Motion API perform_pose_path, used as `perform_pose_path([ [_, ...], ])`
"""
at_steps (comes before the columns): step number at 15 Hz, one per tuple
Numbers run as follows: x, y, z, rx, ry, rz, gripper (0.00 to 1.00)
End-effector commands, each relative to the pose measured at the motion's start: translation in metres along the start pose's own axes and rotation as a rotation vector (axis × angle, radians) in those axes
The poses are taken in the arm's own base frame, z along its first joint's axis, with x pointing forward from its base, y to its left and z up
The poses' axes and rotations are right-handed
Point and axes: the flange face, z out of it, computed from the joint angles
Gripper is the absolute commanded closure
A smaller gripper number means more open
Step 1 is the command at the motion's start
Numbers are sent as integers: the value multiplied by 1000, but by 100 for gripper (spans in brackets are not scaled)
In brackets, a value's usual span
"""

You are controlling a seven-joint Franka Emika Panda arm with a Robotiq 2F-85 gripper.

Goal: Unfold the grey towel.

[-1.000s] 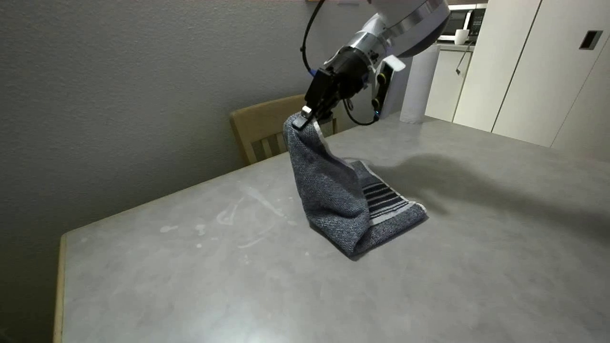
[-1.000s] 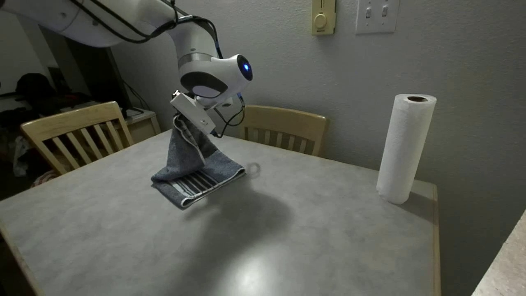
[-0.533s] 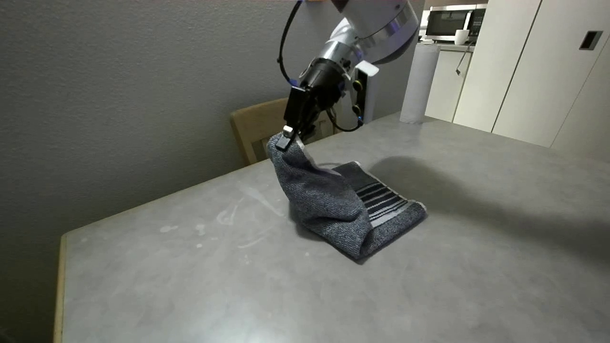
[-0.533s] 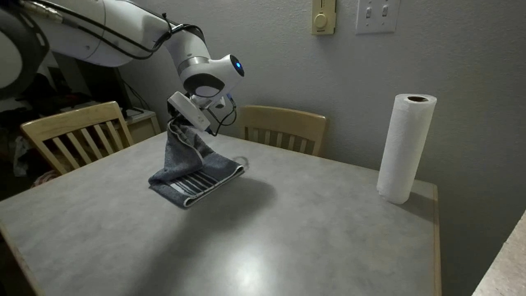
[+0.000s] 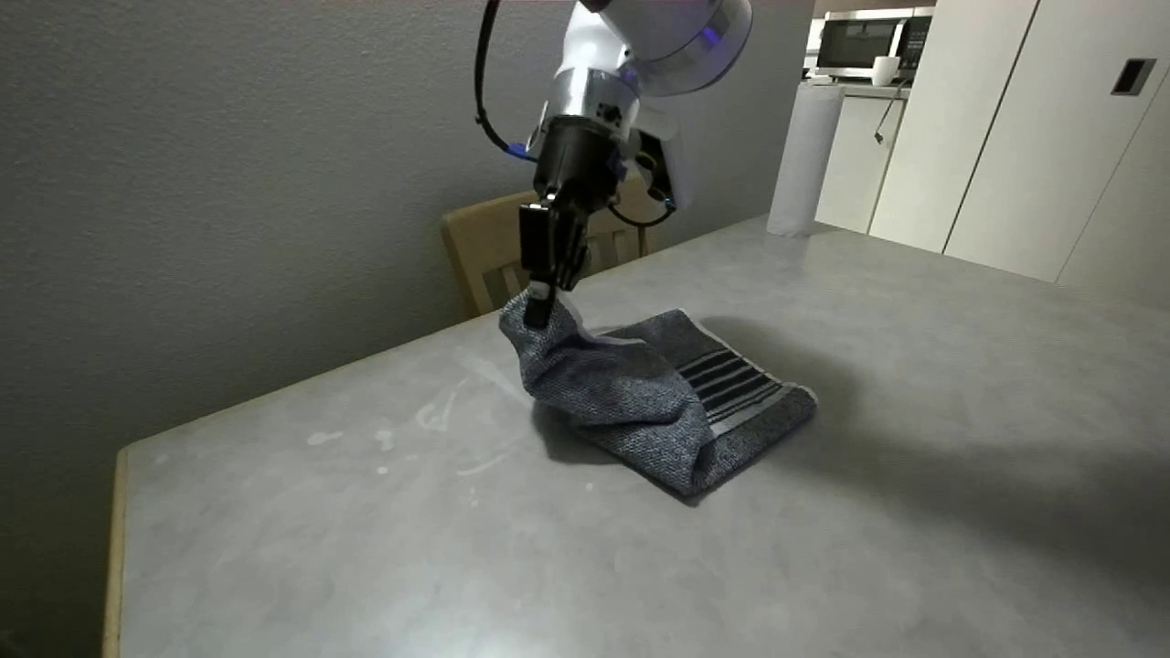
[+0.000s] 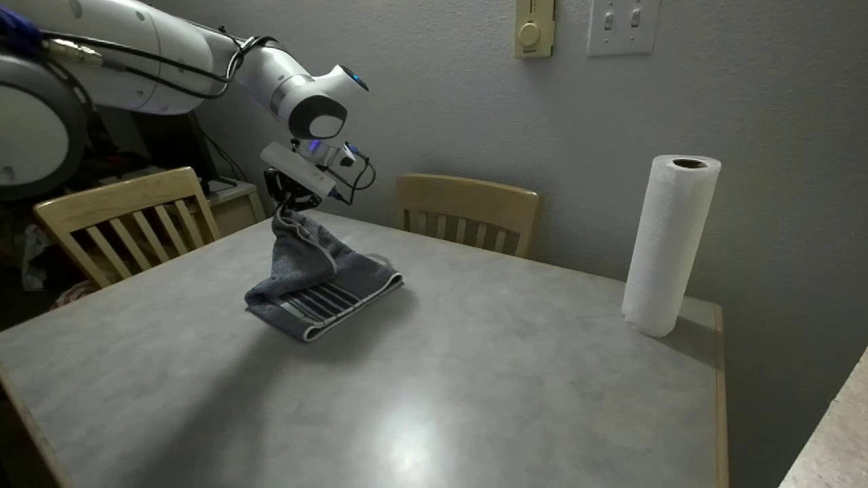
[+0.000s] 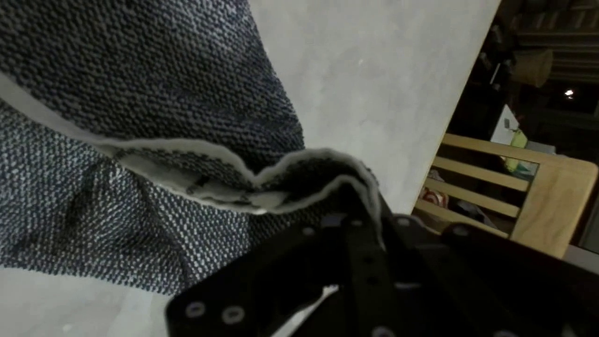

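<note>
One gripper point(image 5: 541, 312) is pinching the grey towel point(image 5: 631, 388) by its ten-o'clock end in an exterior view; stripes point(image 5: 728, 382) are showing toward three o'clock.

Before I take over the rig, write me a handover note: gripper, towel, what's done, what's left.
Gripper: shut on a raised end of the grey towel, holding it up off the table.
Towel: the rest lies on the table, with the striped band showing face up; the raised part slopes up beside it, creased.
Done: one end is gripped and lifted, so the towel is partly open.
Left: lower that end flat, away from the stripes, and release; the creases will probably need smoothing afterwards.
</note>
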Motion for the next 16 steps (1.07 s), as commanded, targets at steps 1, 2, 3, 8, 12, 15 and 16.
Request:
perform_pose_path([
  [1, 10, -19, 10, -60, -49, -21, 99],
  [2, 12, -25, 13, -65, -59, -27, 99],
  [3, 14, -31, 18, -68, -70, -36, 99],
  [8, 18, -45, 54, -64, -136, -55, 99],
  [12, 16, -46, 81, -58, -186, -56, 64],
  [15, 17, -49, 94, -42, -195, -69, 41],
  [16, 17, -50, 96, -41, -197, -72, 34],
])
